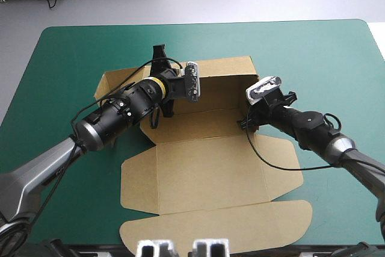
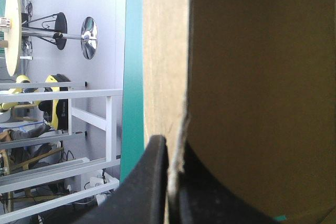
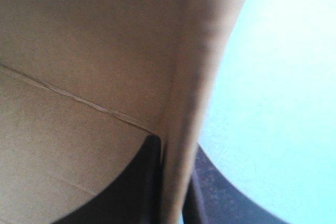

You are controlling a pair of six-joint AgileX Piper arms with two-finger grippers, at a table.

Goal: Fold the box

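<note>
The brown box [image 1: 204, 167] lies mid-table with its far wall raised and its lid [image 1: 216, 227] flat toward the near edge. My left gripper [image 1: 160, 58] sits at the top edge of the far wall, left of its middle. In the left wrist view that gripper [image 2: 172, 182] is shut on the board's edge [image 2: 163, 77], one finger on each face. My right gripper [image 1: 245, 122] is at the box's right wall. In the right wrist view it [image 3: 170, 182] pinches that upright wall [image 3: 189, 77], with the box's inner floor [image 3: 63, 145] beside it.
The teal-green cover [image 1: 337, 58] runs wide to the left, right and far side of the box. A side flap [image 1: 114, 85] stands at the box's left end. The lid's outer flap reaches close to the table's near edge.
</note>
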